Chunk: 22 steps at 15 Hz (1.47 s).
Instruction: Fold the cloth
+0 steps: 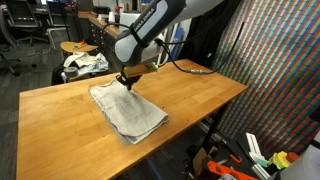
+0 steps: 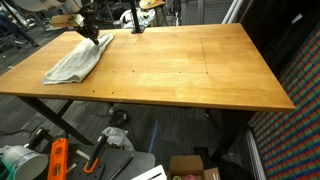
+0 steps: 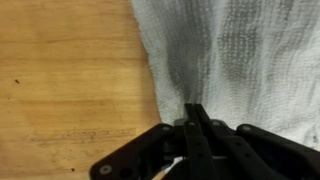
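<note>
A pale grey-white cloth (image 1: 130, 112) lies rumpled on the wooden table (image 1: 195, 92), near its front edge. It also shows in an exterior view (image 2: 75, 62) at the far left of the table and fills the right half of the wrist view (image 3: 245, 55). My gripper (image 1: 127, 82) is down at the cloth's far end in both exterior views (image 2: 92, 38). In the wrist view the two fingers (image 3: 195, 108) are pressed together, with cloth creases running toward their tips. They appear pinched on the cloth near its edge.
Bare wood (image 3: 70, 70) lies beside the cloth's edge. Most of the table (image 2: 190, 70) is uncovered. Chairs and a stool (image 1: 78, 47) stand behind the table. A patterned curtain (image 1: 275, 70) hangs at one side. Tools and boxes (image 2: 60, 155) lie in front of the table.
</note>
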Motion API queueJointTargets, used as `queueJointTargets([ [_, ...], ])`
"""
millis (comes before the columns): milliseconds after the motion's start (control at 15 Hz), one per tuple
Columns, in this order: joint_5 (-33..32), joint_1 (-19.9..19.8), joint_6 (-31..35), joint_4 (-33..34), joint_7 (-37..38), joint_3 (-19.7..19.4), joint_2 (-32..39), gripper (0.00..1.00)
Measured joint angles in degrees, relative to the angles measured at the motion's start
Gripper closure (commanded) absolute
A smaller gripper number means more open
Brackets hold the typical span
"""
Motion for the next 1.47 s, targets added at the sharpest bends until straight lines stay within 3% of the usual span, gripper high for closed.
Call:
queueJointTargets([
  [667,-0.5,-0.3,-1.1,1.1,-0.2,-0.6,3.1,0.97],
  [1467,-0.9,2.7,-0.9,4.5,13.3,-5.7,5.5,0.97],
])
